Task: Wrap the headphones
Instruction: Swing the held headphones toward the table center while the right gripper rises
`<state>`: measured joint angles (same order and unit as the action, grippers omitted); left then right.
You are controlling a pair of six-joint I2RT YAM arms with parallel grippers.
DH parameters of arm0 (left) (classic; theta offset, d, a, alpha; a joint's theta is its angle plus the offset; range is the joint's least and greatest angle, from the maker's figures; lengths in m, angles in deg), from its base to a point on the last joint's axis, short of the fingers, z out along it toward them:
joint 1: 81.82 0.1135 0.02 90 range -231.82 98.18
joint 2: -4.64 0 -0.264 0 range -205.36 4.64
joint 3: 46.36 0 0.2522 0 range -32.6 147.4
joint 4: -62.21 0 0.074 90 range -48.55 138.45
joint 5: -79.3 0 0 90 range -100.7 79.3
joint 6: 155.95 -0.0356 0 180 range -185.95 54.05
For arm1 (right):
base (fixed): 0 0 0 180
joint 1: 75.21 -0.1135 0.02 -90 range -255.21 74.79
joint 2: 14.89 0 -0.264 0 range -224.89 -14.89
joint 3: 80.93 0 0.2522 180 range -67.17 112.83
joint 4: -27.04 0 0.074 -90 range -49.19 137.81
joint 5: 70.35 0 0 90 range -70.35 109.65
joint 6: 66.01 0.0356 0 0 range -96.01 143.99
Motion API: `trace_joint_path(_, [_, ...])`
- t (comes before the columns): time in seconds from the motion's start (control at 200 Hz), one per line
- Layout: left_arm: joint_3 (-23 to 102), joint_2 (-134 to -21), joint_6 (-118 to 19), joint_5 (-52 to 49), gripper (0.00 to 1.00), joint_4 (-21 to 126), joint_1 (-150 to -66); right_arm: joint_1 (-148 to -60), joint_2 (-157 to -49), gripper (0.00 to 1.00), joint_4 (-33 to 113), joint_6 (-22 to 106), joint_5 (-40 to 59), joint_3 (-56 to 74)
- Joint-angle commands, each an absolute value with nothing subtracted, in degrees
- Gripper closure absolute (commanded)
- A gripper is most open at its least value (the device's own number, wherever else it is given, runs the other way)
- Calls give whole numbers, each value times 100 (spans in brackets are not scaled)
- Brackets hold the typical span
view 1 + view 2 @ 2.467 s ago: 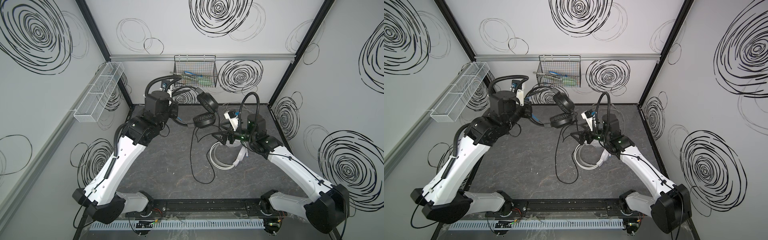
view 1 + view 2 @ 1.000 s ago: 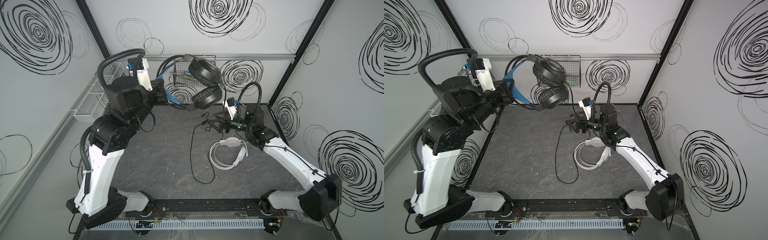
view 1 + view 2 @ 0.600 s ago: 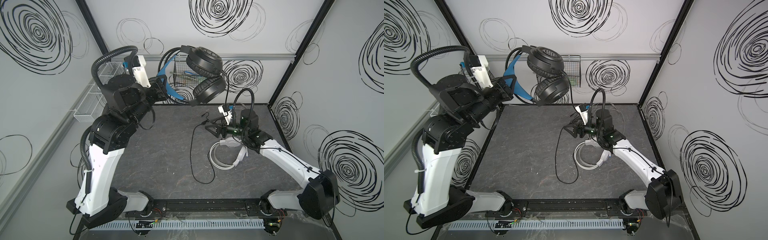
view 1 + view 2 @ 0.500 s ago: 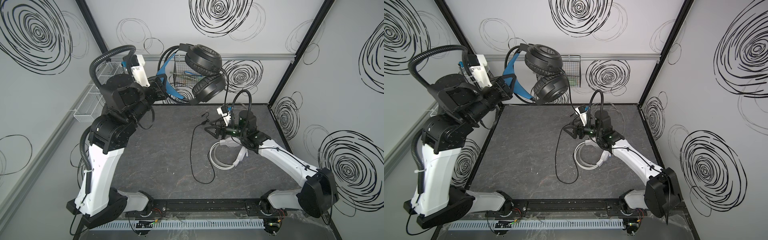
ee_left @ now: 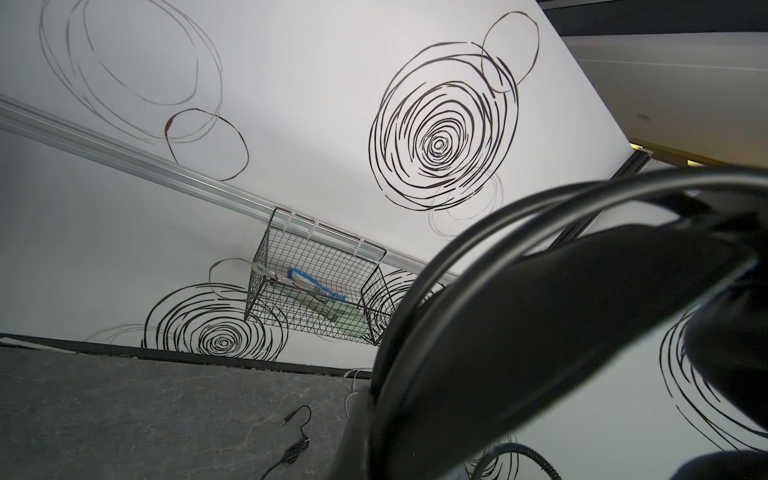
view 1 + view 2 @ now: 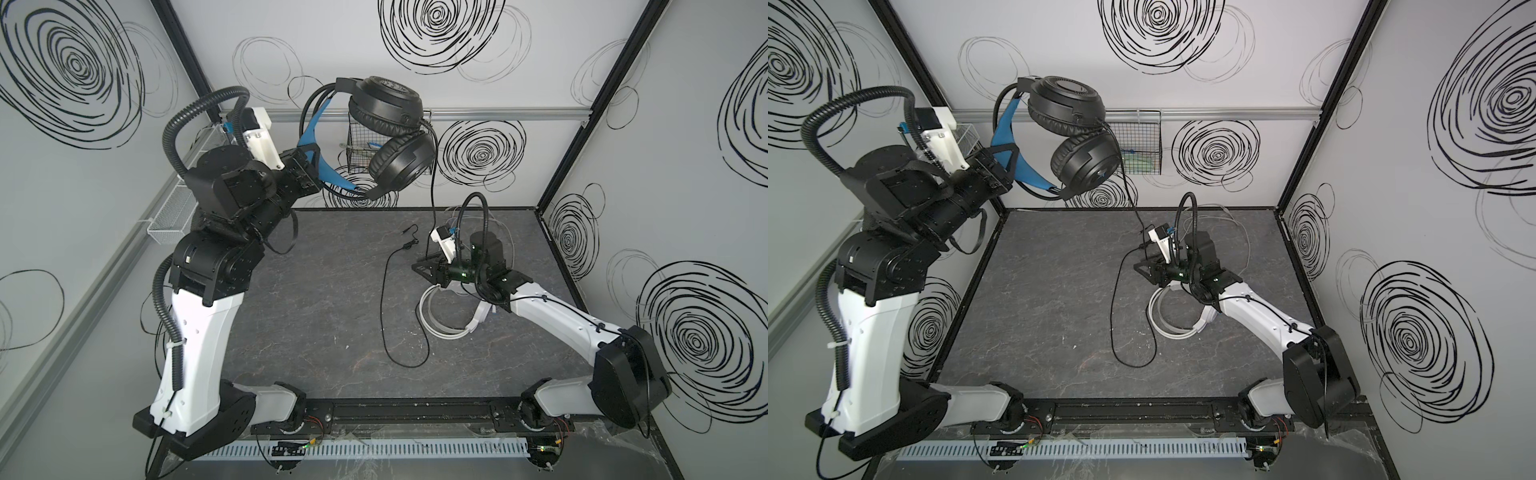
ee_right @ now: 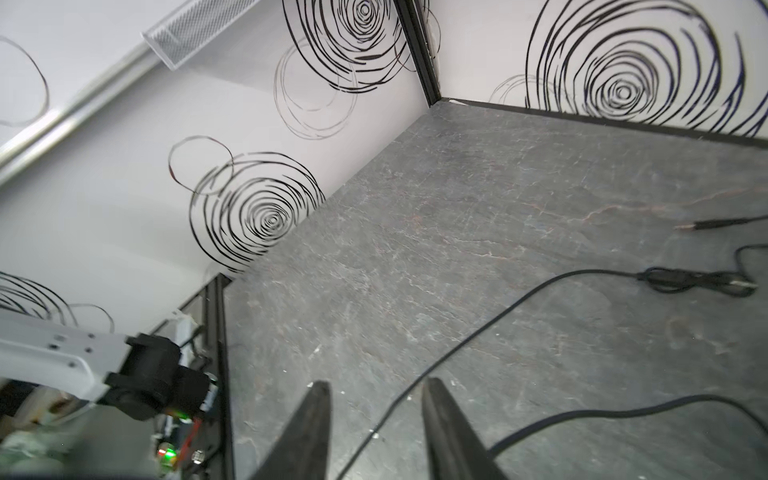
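Cable [image 7: 457,353] between right fingers [image 7: 309,432] — wrist view only

On tabletop [image 6: 324,316]: white headset [image 6: 446,333], black cable [image 6: 383,307]

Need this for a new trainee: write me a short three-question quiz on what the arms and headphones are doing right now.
1. True or false: the black headphones lie on the table.
2. Pick one: the left gripper clamps the black set by its A) blue headband, B) ear cup, C) cable.
3. Which arm reaches over the white headphones?
Key: 1 false, they hang in the air; 2 A; 3 the right arm.
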<state>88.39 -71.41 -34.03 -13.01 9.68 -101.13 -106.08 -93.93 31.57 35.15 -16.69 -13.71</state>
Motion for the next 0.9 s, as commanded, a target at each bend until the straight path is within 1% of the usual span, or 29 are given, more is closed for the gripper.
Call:
trace_joint_path(0.0, [8649,-6885,-3020,-1176,100,1654,-9885,-10590,-9235,80,3558,3224,-1247,-1138])
trace_joint_path(0.015, [8584,-6868,-3008,-1179,100,1631,-9846,-10577,-9220,84,3648,3170,-1161,-1100])
trace_joint_path(0.055, [8418,-6809,-3005,-1213,100,1580,-9735,-10526,-9153,91,3932,3015,-872,-986])
trace_joint_path(0.155, [7778,-6587,-3067,-1546,100,1470,-9517,-10442,-8908,100,4581,2556,20,-666])
trace_joint_path(0.26, [6973,-6334,-3234,-1968,100,1404,-9272,-10373,-8694,100,5231,2126,1300,-216])
trace_joint_path(0.36, [6307,-6164,-3507,-2543,100,1306,-9248,-10372,-8603,100,5667,1713,2478,325])
trace_joint_path(0.485, [5367,-5841,-3765,-3036,100,1421,-9254,-10415,-8529,100,5801,1188,3473,903])
trace_joint_path(0.565, [4787,-5672,-3919,-3232,100,1510,-9258,-10652,-8554,100,5734,653,4054,1221])
trace_joint_path(0.65, [4268,-5564,-4042,-3295,100,1555,-9271,-11030,-8602,100,5517,0,4532,1501])
trace_joint_path(0.73, [3875,-5495,-4116,-3328,100,1646,-9298,-11413,-8702,100,5306,-511,4732,1807])
trace_joint_path(0.82, [3380,-5446,-4603,-3398,100,1934,-9430,-11890,-8992,100,5152,-971,4973,2251])
trace_joint_path(0.896, [3221,-5539,-4901,-3419,100,2001,-9520,-12342,-9294,100,5065,-1336,5160,2594])
